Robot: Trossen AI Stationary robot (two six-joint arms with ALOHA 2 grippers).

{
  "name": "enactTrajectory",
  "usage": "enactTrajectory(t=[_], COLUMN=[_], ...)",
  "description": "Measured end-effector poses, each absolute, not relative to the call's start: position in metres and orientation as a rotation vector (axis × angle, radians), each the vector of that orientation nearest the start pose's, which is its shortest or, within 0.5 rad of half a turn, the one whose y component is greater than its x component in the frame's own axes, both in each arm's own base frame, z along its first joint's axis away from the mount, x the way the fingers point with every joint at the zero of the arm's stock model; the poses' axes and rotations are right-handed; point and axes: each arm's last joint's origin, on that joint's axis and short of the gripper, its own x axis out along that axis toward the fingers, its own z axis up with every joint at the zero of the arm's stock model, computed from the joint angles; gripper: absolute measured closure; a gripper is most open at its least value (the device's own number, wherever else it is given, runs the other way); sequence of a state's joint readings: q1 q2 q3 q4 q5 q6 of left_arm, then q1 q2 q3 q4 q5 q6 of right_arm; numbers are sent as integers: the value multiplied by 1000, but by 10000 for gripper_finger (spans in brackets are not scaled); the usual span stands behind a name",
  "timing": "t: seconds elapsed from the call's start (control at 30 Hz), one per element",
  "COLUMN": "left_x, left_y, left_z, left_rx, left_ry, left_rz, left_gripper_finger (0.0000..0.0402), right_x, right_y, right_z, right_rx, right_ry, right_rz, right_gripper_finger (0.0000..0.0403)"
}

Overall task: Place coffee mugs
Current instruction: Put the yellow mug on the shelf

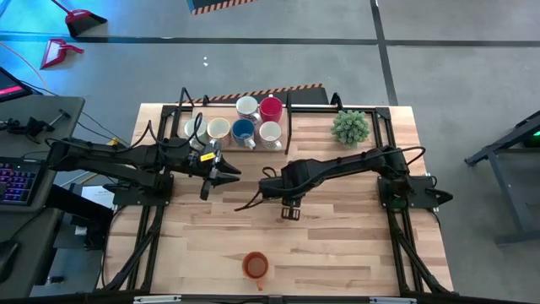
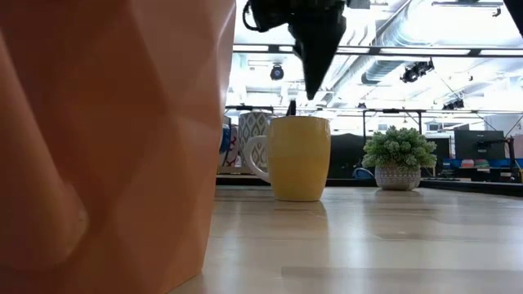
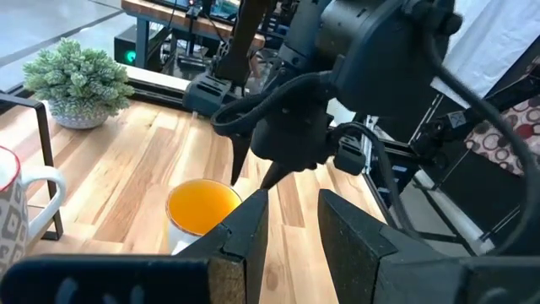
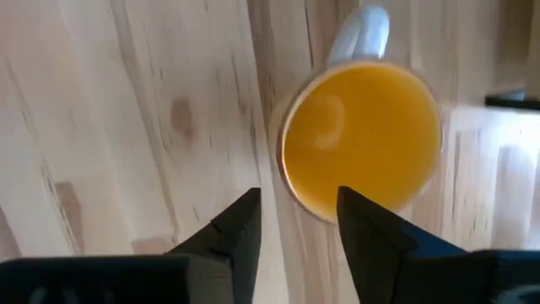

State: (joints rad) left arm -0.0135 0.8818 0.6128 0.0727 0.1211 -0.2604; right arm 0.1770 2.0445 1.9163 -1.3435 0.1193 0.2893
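A yellow-orange mug stands upright on the wood table: yellow mug, with its white handle to one side. My right gripper hangs open just above the mug's rim, fingers pointing down, touching nothing; the right arm hides the mug in the high view. My left gripper is open and empty, held level left of the right arm and pointing at it. A red-orange mug stands by the near edge. Several mugs sit together at the far side.
A small green potted plant stands far right of the mugs. A black frame borders the far mug group. The red-orange mug fills the left of the low view. Bare wood lies at the near right.
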Motion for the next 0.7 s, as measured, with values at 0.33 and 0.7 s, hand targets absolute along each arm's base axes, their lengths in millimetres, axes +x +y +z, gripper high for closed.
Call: enactTrajectory(t=[0.33, 0.7], left_x=[199, 199], left_y=[-6, -6], left_z=[281, 281], left_rx=[-270, -269], left_ry=[212, 211], left_rz=[-108, -108], left_gripper_finger=[308, 308], right_x=[400, 405], right_y=[68, 62], right_z=[264, 247], right_rx=[-86, -128], right_ry=[1440, 1510], right_rz=[-70, -79], right_gripper_finger=[245, 244])
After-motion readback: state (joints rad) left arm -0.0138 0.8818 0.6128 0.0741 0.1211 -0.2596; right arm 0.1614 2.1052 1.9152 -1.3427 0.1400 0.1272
